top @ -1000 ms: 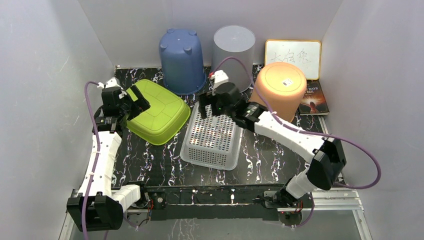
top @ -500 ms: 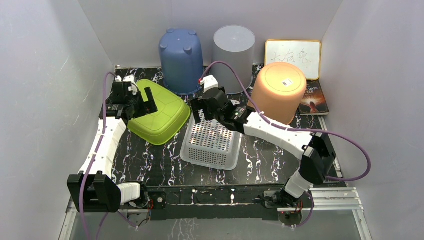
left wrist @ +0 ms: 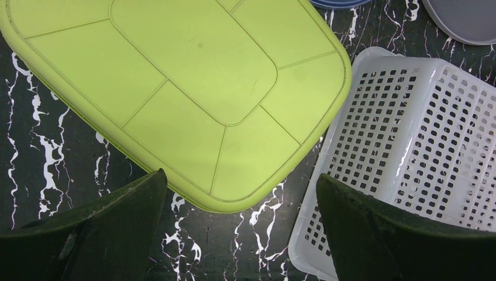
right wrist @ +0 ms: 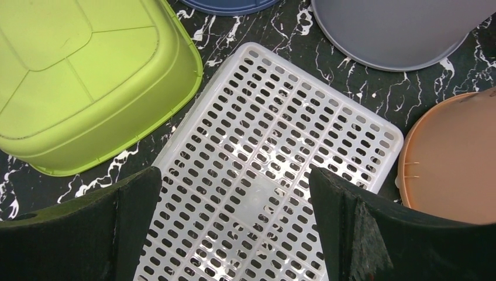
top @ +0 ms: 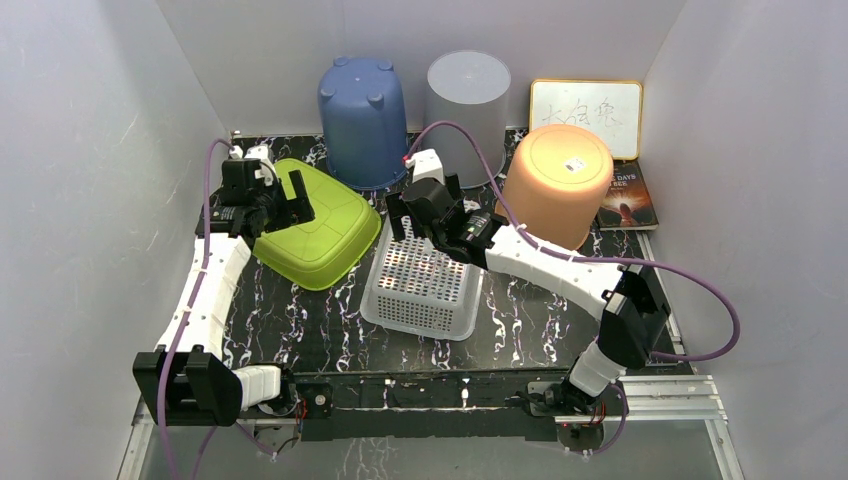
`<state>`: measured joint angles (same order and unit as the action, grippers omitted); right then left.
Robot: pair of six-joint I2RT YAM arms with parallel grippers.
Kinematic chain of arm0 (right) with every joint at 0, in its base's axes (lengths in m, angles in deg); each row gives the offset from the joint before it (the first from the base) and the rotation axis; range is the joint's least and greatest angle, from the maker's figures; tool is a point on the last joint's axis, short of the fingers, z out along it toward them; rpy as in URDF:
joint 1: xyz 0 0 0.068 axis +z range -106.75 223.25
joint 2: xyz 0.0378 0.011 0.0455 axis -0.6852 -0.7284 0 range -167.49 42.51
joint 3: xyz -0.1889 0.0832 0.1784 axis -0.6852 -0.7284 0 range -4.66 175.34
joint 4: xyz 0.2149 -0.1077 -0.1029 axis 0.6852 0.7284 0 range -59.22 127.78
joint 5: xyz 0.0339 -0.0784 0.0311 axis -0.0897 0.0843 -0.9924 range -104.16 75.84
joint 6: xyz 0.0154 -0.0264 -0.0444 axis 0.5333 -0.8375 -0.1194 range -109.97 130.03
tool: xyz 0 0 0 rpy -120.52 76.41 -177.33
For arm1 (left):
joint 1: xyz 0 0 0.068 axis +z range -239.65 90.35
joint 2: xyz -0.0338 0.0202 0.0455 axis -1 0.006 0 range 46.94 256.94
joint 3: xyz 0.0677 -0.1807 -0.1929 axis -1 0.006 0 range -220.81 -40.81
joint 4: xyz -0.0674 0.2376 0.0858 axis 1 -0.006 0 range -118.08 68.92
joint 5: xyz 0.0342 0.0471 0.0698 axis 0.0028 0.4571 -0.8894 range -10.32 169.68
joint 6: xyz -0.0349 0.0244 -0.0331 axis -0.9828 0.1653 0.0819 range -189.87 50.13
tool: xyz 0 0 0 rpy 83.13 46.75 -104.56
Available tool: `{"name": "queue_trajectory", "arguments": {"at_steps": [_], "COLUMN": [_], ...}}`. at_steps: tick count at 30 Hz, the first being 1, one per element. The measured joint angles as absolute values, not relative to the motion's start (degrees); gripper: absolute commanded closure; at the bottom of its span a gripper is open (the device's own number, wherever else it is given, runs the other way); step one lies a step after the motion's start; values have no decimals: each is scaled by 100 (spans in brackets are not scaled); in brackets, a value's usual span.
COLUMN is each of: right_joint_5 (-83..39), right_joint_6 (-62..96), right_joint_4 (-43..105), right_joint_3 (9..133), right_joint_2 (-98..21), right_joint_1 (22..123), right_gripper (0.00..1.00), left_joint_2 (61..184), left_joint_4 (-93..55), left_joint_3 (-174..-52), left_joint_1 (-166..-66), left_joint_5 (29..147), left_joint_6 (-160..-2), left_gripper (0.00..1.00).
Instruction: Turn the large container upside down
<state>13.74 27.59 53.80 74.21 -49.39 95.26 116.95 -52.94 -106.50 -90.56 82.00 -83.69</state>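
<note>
lying inverted below spread left gripper (left wrist: 240, 180): green container (left wrist: 193, 88)

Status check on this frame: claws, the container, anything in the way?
Left claw open, empty, above green tub. Right claw open, empty, above white basket. Tub and basket both bottom-up. Nothing blocking either claw.

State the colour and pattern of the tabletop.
The tabletop is black with white marble-like veins; the left wrist view shows it best.
</note>
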Motion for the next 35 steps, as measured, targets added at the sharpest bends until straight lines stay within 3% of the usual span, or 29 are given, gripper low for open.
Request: {"name": "queue_trajectory", "arguments": {"at_steps": [7, 20, 28, 35], "right_joint_5": [1531, 1872, 1505, 1391], "right_joint_6": [2595, 2005, 2003, 2059], "right_joint_4": [5437, 5763, 5612, 5507], "right_joint_3": [7506, 9216, 9043, 8658], "right_joint_2": [-4954, -5453, -5405, -5322], "right_joint_1": [9526, 9119, 8157, 8079], "right_gripper": [2, 2, 2, 2], "left_joint_2": [11704, 12163, 12128, 12113], "left_joint_4": [-5313, -5276, -5254, -5239], "left_joint_3": [-10723, -11925, -11695, -11667], "left_joint_1": [-9058, -9060, -9065, -9063], "left_joint_5": [8227, 8343, 8323, 8327], "left_joint_6": [-8223, -7766, -7620, -7589], "left_gripper": [2, 2, 2, 2]}}
